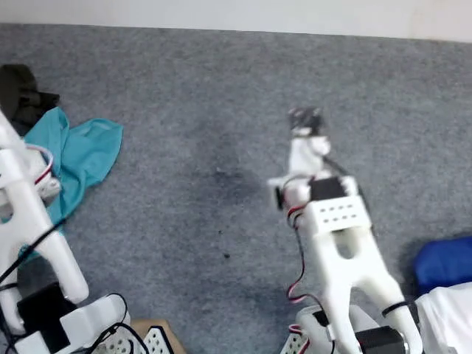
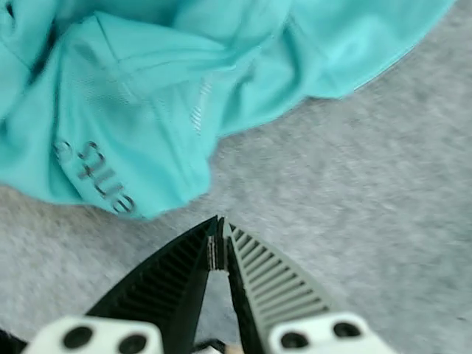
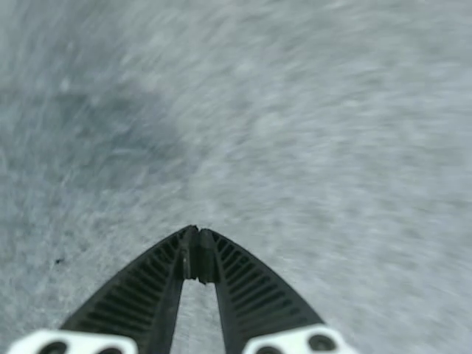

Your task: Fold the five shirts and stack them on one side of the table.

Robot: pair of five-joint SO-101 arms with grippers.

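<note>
A crumpled teal shirt (image 1: 81,158) lies at the left side of the grey table, beside the left arm; in the left wrist view the teal shirt (image 2: 162,96) sits just ahead of my left gripper (image 2: 220,225), which is shut and holds nothing. My right gripper (image 3: 195,234) is shut and empty over bare grey felt; in the high view the right gripper (image 1: 304,118) hangs above the middle of the table. A blue shirt (image 1: 444,264) and a white shirt (image 1: 446,321) lie at the right edge near the front.
A dark garment (image 1: 22,92) lies at the far left edge behind the teal shirt. The arm bases and cables (image 1: 299,243) stand along the front edge. The grey table surface (image 1: 192,110) stretches open between the arms and toward the back.
</note>
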